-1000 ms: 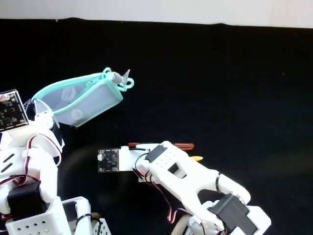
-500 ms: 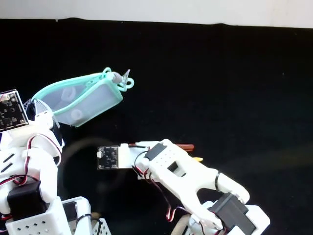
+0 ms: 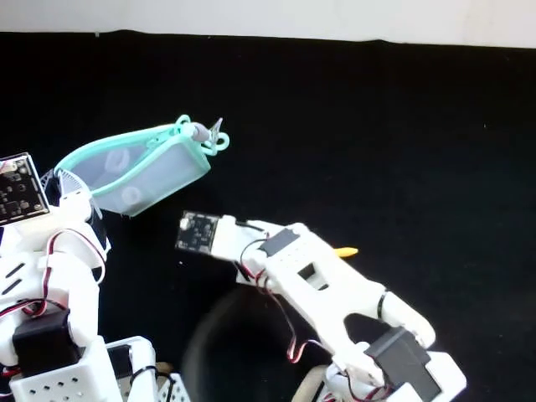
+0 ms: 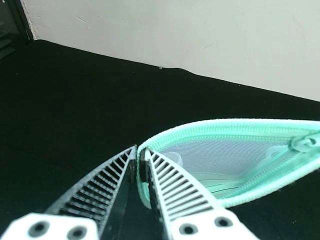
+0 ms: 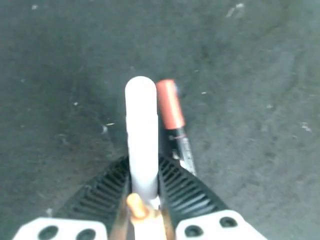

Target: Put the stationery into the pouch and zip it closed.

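A mint-green mesh pouch is held up off the black table, its zip open and the slider at the far end. My left gripper is shut on the pouch's rim at the near end, and the mouth gapes. My right gripper is shut on a white pen with an orange end. A red pen lies right beside the white one; I cannot tell whether it is gripped too. In the high view the right arm covers its fingers, and a yellow tip sticks out beside it.
The black table stretches open to the right and far side, up to a white wall. The left arm's base and the right arm's base stand at the front edge.
The right arm has swung away from the front edge towards the pouch, carrying the yellow tip with it. The brown-red pen seen beside it earlier is now hidden under the arm. The left arm has kept still.
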Action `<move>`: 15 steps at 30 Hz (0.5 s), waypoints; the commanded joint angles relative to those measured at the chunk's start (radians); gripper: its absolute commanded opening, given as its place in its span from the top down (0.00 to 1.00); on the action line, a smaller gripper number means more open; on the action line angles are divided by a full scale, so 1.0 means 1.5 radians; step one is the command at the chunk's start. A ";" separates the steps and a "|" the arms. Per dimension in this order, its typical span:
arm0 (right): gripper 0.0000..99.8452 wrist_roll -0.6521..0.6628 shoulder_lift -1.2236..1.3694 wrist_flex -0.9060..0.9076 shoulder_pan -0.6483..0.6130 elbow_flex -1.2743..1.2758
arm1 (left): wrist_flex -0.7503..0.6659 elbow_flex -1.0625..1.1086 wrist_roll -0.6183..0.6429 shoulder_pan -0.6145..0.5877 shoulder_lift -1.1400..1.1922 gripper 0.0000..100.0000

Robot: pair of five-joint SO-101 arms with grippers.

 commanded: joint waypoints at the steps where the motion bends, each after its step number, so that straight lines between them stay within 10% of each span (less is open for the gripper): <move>1: 0.99 -0.010 -0.038 -0.006 0.032 -0.030 | 0.008 0.014 0.002 -0.002 0.007 0.99; 15: 0.99 -0.236 -0.120 0.012 0.113 -0.132 | 0.006 0.014 0.002 -0.002 0.007 0.99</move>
